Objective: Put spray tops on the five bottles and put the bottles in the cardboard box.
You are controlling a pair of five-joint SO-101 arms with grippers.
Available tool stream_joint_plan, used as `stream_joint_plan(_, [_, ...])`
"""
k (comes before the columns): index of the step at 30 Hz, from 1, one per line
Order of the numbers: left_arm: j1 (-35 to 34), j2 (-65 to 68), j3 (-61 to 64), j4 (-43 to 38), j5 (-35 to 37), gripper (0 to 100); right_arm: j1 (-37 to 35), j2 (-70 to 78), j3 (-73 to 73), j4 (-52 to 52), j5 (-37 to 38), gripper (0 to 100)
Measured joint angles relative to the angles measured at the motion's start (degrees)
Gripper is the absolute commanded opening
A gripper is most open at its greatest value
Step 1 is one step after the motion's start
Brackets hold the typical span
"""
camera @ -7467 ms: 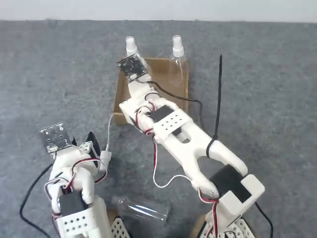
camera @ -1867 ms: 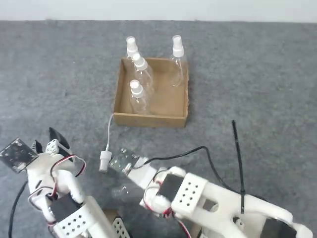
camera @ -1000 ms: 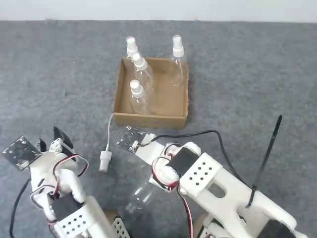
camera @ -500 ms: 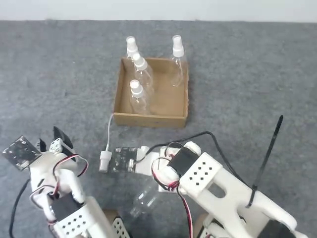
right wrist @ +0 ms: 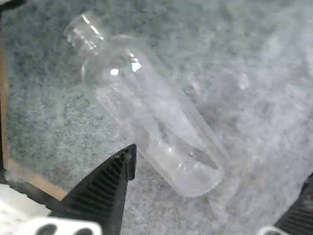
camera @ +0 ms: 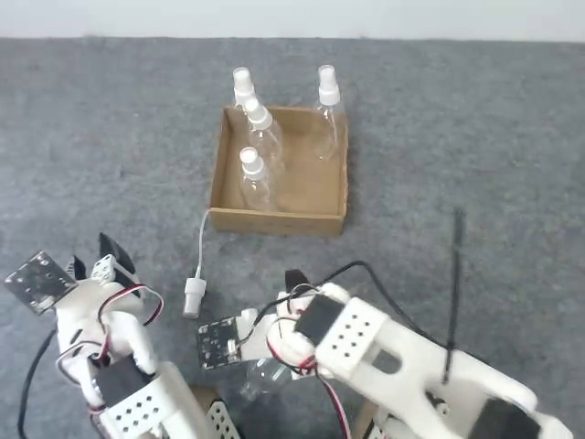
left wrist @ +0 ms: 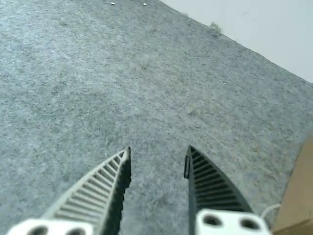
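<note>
Four capped bottles (camera: 251, 178) seen standing at cardboard box (camera: 279, 220); three clearly inside, far-left one at rim. Fifth bottle (right wrist: 151, 112) uncapped, laid on carpet (left wrist: 98, 73), well apart from box. Loose spray top (camera: 193, 294) near it. Capping and boxing judged outstanding. Right gripper (right wrist: 220, 166) spread wide, bottle straddled, nothing gripped. Left gripper (left wrist: 158, 151) parted, empty.

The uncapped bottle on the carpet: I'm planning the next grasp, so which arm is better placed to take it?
Right, probably. The right gripper is open over the bottle, which lies between its jaws in the wrist view. The left gripper, also open, faces bare carpet apart from it.
</note>
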Motion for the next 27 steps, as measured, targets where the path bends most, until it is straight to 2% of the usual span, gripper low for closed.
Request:
stream_joint_plan(3, [0.00,0.00,0.00,0.00,0.00,17,-0.09,6.33,0.00,-3.08,0.18,43.3])
stream_joint_plan(8, [0.00,0.00,0.00,0.00,0.00,17,0.44,17.49,-3.25,-3.52,0.62,31.0])
stream_joint_plan(11, [0.00,0.00,0.00,0.00,0.00,17,2.64,18.46,-5.19,-3.43,0.62,25.3])
stream_joint_plan(18, [0.00,0.00,0.00,0.00,0.00,17,6.77,18.37,-5.71,-2.99,6.68,12.4])
stream_joint_plan(27, [0.00,0.00,0.00,0.00,0.00,17,8.53,17.67,-5.71,-2.64,6.77,11.1])
